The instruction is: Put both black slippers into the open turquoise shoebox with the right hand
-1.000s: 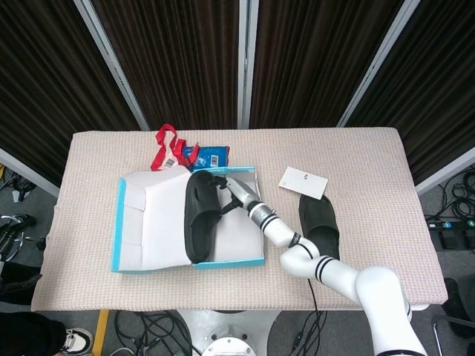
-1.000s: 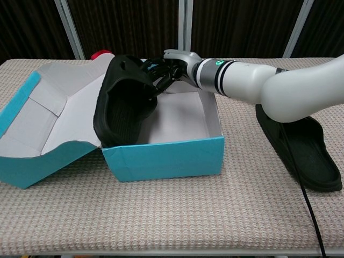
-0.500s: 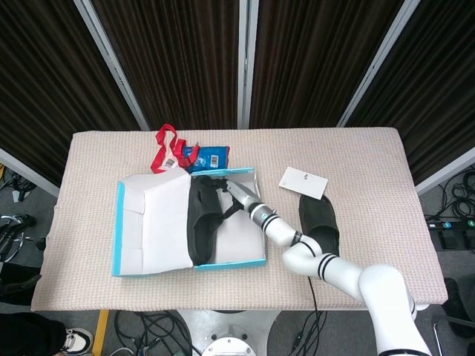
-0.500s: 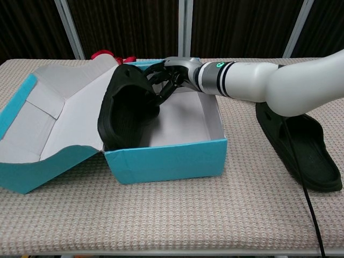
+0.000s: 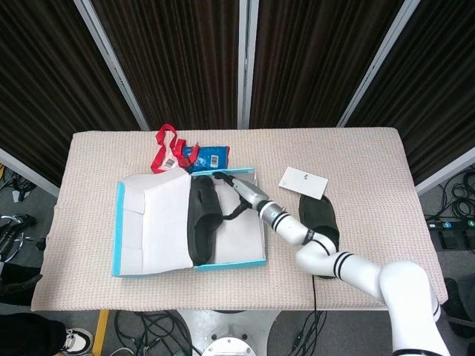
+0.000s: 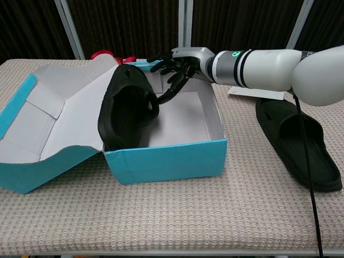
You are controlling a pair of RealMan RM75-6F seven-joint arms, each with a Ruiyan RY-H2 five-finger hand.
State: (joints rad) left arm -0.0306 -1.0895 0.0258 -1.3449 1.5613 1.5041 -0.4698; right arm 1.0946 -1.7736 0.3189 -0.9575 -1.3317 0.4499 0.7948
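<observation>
I am holding the right robot hand (image 6: 174,67) over the open turquoise shoebox (image 6: 166,156), above its far left part, with the fingers (image 6: 161,58) spread and loosely curled and nothing gripped in them; one fingertip is hanging right by the strap of the first black slipper (image 6: 126,110), though I cannot tell whether it is touching. That slipper is sitting in the left side of the box, tipped up on its edge and leaning against the raised lid flap (image 6: 54,115), its opening facing the chest camera. From the head view, I am seeing the same robot hand (image 5: 241,189) reaching in from the right across the box (image 5: 249,256), just beside the slipper (image 5: 200,222). The second black slipper (image 6: 298,142) is lying sole down on the bench (image 6: 172,215) to the right of the box, apart from it, partly under my right arm. A white card (image 5: 303,182) is lying just beyond that slipper, and a red strap (image 5: 166,144) and a blue packet (image 5: 208,156) are lying behind the box. The left robot hand is outside both views.
</observation>
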